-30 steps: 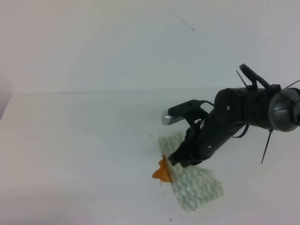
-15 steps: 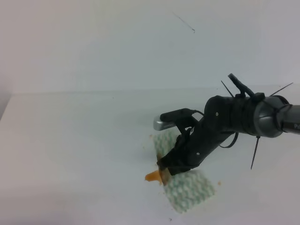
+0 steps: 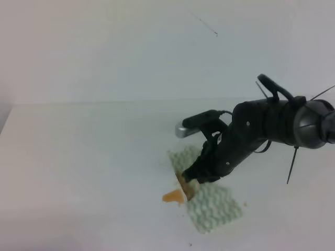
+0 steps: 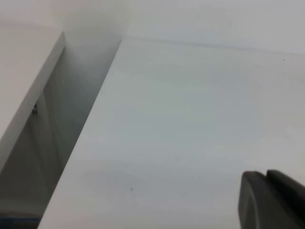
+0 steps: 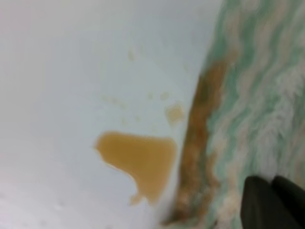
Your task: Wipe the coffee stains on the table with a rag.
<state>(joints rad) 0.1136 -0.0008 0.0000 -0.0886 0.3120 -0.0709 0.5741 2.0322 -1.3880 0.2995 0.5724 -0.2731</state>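
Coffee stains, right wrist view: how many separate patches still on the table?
2 clear ones: the large blotch beside the rag's browned edge, and a small spot above it. Fainter specks lie further up; more may sit under the rag.

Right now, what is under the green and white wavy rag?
The green-white wavy rag lies flat on the white table. Its brown-soaked edge adjoins the orange-brown blotch. Any stain beneath is hidden.

A bare test setup, like a lab: a plain white table (image 3: 78, 157) against a blank white wall (image 3: 104, 47), with a black robot arm (image 3: 272, 125) trailing cable ties and wires.
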